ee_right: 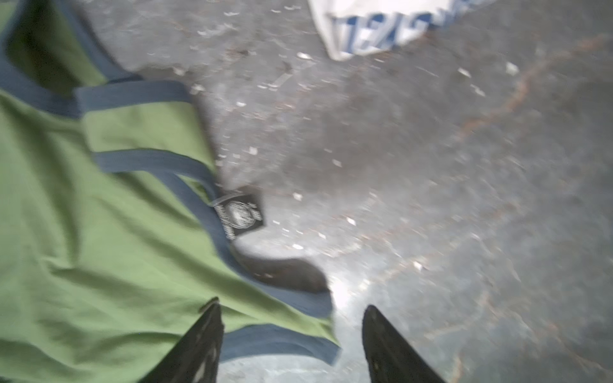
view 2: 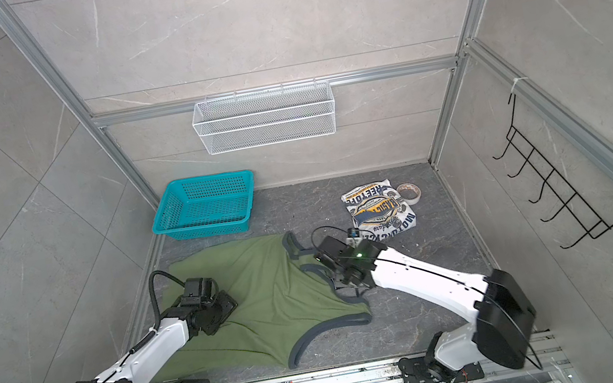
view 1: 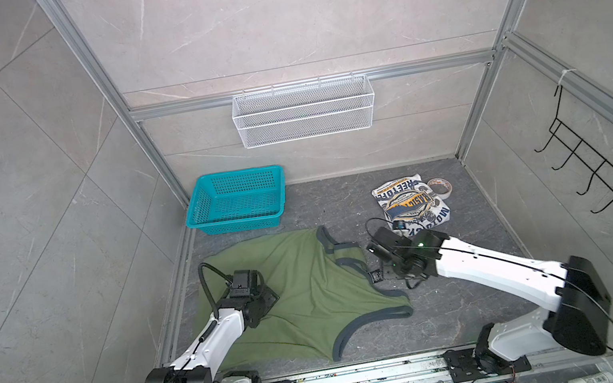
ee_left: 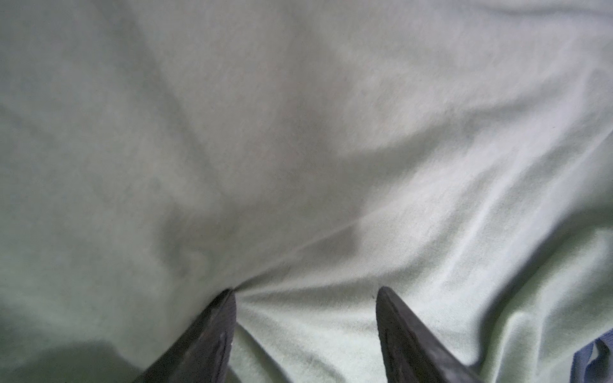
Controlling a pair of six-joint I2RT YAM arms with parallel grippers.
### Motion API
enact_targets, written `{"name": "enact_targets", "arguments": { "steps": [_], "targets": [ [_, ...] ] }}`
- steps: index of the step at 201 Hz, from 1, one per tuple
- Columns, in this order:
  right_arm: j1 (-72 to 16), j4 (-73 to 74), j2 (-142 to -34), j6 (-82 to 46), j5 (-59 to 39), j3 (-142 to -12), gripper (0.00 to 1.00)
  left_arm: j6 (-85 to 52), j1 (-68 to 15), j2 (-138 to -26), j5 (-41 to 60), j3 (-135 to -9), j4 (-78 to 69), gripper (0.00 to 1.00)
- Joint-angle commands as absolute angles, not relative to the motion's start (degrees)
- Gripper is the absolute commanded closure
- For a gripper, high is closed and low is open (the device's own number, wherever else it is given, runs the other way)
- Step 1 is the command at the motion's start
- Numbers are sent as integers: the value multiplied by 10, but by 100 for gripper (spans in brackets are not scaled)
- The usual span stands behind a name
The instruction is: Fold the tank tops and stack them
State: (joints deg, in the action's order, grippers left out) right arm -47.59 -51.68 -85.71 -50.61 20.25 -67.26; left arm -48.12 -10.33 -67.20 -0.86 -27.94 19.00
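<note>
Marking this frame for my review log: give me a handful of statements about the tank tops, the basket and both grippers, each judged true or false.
1. The white tank top lies folded beside a tape roll. True.
2. The left gripper has its jaws apart over the green tank top. True.
3. The green tank top is stacked on the white tank top. False: it lies spread out, apart from the white one.
4. The teal basket holds a tank top. False: both tops lie outside it.
5. The right gripper is shut on a strap. False: its jaws stand apart at the green top's trimmed edge, gripping nothing.
</note>
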Motion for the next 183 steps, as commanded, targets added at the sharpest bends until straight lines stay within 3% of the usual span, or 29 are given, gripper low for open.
{"name": "enact_targets", "arguments": {
  "steps": [1, 31, 74, 122, 154, 183],
  "targets": [
    [-485, -488, -952, -455, 185, -739, 34, -483, -100, -664, -8, -263, 209, 29],
    [-487, -498, -1079, -436, 193, -855, 29, -485, -99, -667, -6, -256, 200, 29],
    [-488, -571, -1234, -425, 236, -1015, 12, -488, -99, -669, 2, -240, 185, 29],
    [-481, -645, -1337, -443, 294, -1124, 9, -490, -99, -663, 0, -236, 185, 29],
    [-455, -671, -1328, -449, 349, -1111, 14, -493, -98, -657, -7, -233, 189, 29],
    [-419, -650, -1245, -443, 393, -1021, 20, -497, -98, -654, -11, -233, 191, 29]
  ]
}}
